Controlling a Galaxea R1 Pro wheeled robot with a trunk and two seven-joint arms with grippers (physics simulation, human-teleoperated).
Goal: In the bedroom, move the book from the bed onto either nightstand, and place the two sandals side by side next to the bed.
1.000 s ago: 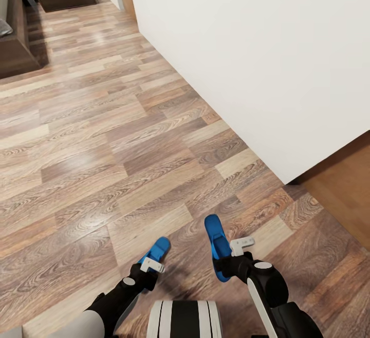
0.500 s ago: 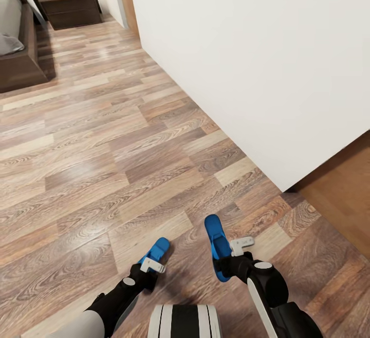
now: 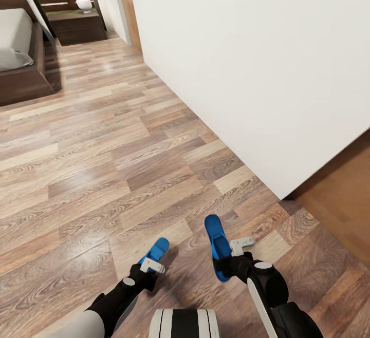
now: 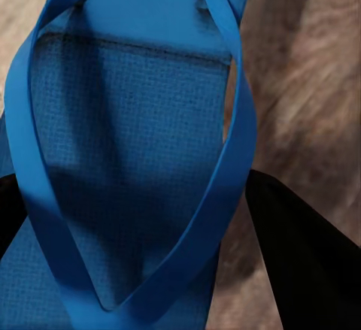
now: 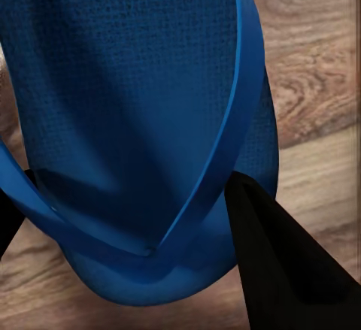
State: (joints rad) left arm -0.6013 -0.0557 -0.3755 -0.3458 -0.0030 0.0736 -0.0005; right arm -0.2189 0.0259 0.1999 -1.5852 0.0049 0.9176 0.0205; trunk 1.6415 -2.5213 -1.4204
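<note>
The left gripper point(image 3: 145, 271) grips a bright blue flat flip-flop point(image 3: 155, 250), whose pebbled rubber sole and thin smooth thong straps point(image 4: 226, 165) run between its black fingers point(image 4: 301, 255). The right gripper point(image 3: 231, 261) clamps the second blue flip-flop point(image 3: 218, 245), its rounded end bulging past one dark finger point(image 5: 271, 262). Both sandals hang above light-brown wood-plank flooring point(image 3: 103, 163) with swirling grain. A plain white wall point(image 3: 267, 60) slants alongside. Far off stands the dark-brown bed frame point(image 3: 25, 78) with a pale-grey mattress point(image 3: 13, 35); beyond it sits a low dark wooden cabinet point(image 3: 79, 27), possibly the nightstand, bearing a small white rounded object point(image 3: 84, 2).
</note>
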